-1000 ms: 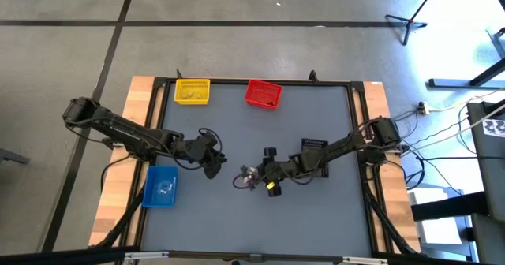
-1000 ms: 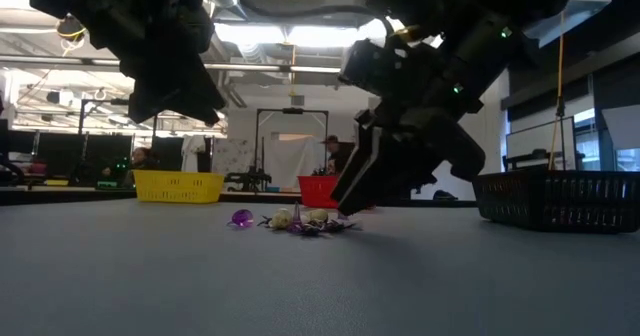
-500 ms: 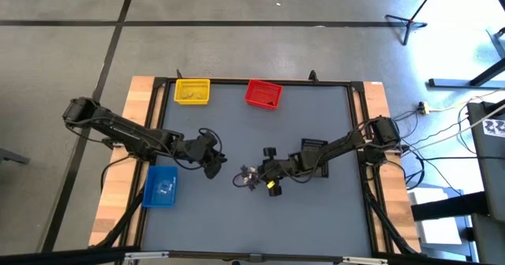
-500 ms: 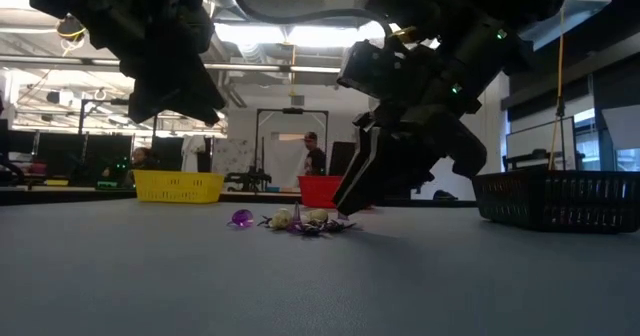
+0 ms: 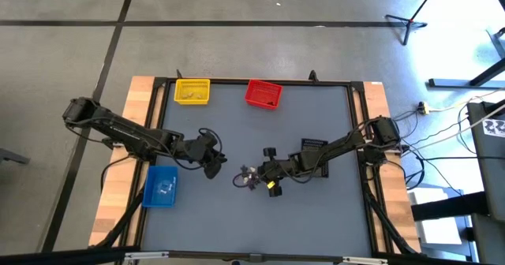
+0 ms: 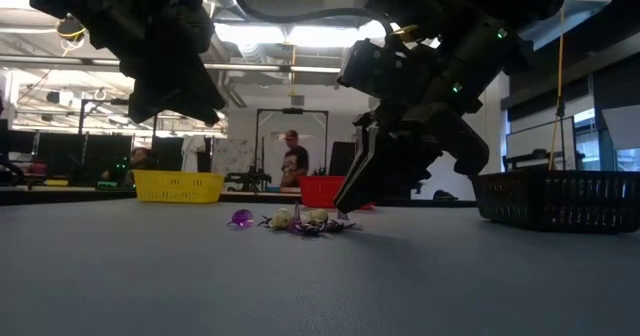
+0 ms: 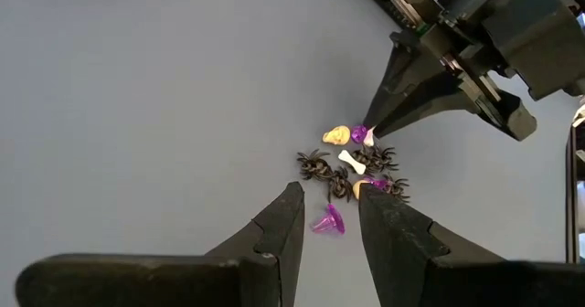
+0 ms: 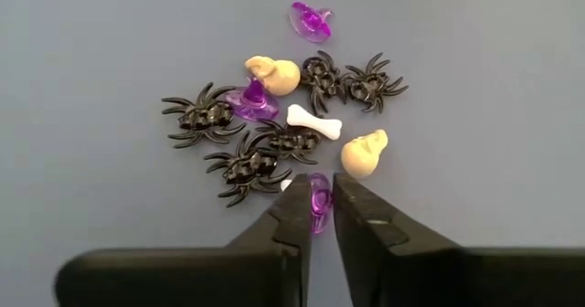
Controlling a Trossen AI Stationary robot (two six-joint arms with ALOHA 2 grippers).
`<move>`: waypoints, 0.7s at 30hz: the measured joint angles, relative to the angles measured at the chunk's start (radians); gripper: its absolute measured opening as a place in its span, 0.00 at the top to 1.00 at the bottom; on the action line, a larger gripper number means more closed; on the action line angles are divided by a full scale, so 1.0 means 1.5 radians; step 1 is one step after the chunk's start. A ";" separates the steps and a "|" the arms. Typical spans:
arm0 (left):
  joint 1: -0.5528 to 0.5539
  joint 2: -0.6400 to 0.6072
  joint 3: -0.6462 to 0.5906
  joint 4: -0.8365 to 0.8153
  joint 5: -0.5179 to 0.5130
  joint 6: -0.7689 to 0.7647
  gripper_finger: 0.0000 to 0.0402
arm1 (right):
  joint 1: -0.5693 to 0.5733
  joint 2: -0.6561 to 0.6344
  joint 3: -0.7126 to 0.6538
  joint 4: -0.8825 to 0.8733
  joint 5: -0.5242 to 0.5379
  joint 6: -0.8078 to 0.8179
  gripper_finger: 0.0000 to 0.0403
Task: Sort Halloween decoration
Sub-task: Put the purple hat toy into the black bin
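The Halloween decoration is a small pile (image 8: 292, 133) in the middle of the grey table (image 5: 316, 218): black spiders, tan skulls, a white bone (image 8: 313, 121) and purple pieces. My right gripper (image 8: 320, 206) stands at the pile's edge (image 5: 248, 176), slanting down, shut on a purple trinket. My left gripper (image 7: 327, 211) hangs open above the table, left of the pile, with nothing between its fingers. A loose purple piece (image 7: 327, 222) lies on the table below it. My right gripper pinches a small purple trinket (image 8: 320, 202) between its two fingertips, at the pile's near-right edge. The fingers slant down from the table's right side. Their tips (image 6: 342, 210) are down at table level, beside a spider and a tan skull (image 8: 364, 153).
A yellow bin (image 5: 192, 91) and a red bin (image 5: 263, 93) stand at the far edge. A blue bin (image 5: 161, 186) sits at the left and a black bin (image 5: 313, 148) under my right arm. A person (image 6: 291, 161) stands in the room behind.
My right gripper has stayed at the pile's edge and its fingers have closed together there. The pile has kept its place. The person in the room behind has walked toward the left.
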 joint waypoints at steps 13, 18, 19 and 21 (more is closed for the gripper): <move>0.000 0.000 0.000 0.000 0.000 0.000 0.75 | 0.000 -0.001 0.000 0.000 0.000 0.000 0.99; 0.000 0.000 0.000 0.000 0.000 0.000 0.75 | 0.000 -0.001 0.000 0.000 0.000 0.000 0.99; 0.000 0.000 0.000 0.000 0.000 0.000 0.75 | 0.000 -0.001 0.000 0.000 0.000 0.000 0.99; 0.000 0.000 0.000 0.000 0.000 0.000 0.75 | 0.000 -0.001 0.000 0.000 0.000 0.000 0.99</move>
